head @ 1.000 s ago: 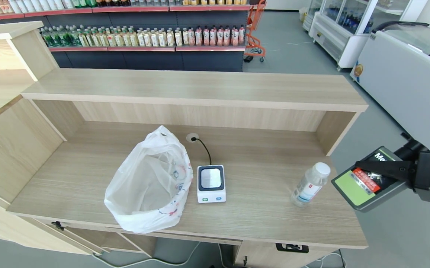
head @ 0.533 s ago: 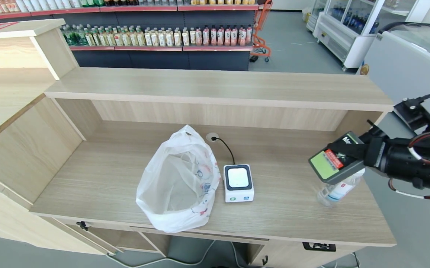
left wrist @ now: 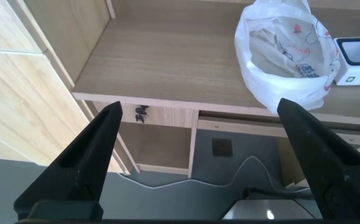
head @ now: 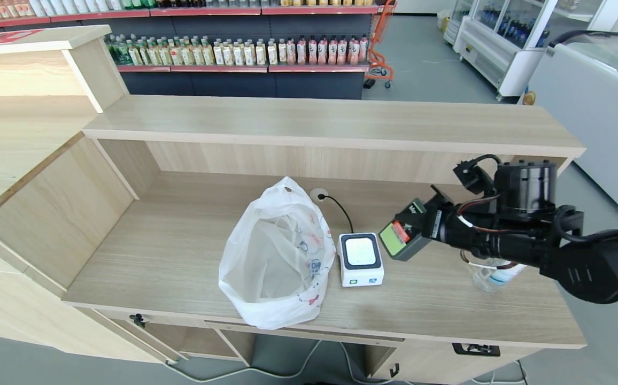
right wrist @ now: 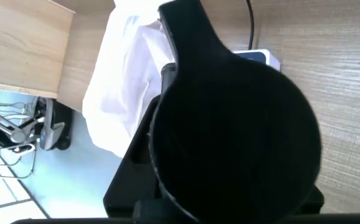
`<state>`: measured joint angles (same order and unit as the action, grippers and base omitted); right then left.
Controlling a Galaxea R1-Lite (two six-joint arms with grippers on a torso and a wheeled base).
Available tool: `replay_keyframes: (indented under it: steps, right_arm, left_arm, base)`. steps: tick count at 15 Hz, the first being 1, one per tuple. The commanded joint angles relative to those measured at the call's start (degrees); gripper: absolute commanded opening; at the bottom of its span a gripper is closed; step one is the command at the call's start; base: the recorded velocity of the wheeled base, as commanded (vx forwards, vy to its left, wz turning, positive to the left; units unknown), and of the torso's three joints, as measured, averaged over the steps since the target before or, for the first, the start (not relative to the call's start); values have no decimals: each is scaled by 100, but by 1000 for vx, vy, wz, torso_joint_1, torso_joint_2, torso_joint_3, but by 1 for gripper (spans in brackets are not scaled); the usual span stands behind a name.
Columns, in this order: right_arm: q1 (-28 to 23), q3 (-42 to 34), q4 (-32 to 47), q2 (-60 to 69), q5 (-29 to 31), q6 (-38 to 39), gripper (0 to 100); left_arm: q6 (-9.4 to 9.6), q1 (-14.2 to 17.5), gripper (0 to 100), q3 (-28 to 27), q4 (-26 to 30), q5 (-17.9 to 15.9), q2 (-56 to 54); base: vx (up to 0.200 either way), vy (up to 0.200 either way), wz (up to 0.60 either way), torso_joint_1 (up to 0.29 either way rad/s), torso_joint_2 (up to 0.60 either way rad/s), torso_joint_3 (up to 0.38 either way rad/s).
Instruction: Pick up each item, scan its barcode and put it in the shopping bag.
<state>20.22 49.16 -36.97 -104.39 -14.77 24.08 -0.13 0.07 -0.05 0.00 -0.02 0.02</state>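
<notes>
Right gripper clamps a box just beside the scanner — scan not yet done. Bottle waits untouched; bag looks empty. Left gripper gapes wide.

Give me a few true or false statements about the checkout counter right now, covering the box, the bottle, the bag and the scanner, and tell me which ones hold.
1. The right tool holds a box above the counter, close to the scanner. True.
2. The box is inside the shopping bag. False: it is in the right tool, on the scanner's far side from the bag.
3. The bottle is on the counter. True; the right arm partly hides it.
4. The left tool is shut. False: it is open and holds nothing.
5. The scanner stands on the upper ledge. False: it sits on the counter beside the bag.
</notes>
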Motion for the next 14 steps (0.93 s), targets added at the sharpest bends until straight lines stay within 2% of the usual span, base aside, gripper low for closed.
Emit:
replay_keyframes:
  steps: [1,9,14]
  right_arm:
    - [148,392,-20,-671,203,-26,0]
    - [236,1034,-29,-1576,388,-316,0]
    - [351,1728,-82,-2077,370,-342,0]
  left_arm:
    - [-4,-7,100,5,0,2,-2]
    - [-4,-7,100,5,0,2,6]
    - [-4,-7,100,-4,0,2,6]
  base:
    - [0,0,0,0,0,0]
    - [0,0,0,0,0,0]
    - [0,0,0,0,0,0]
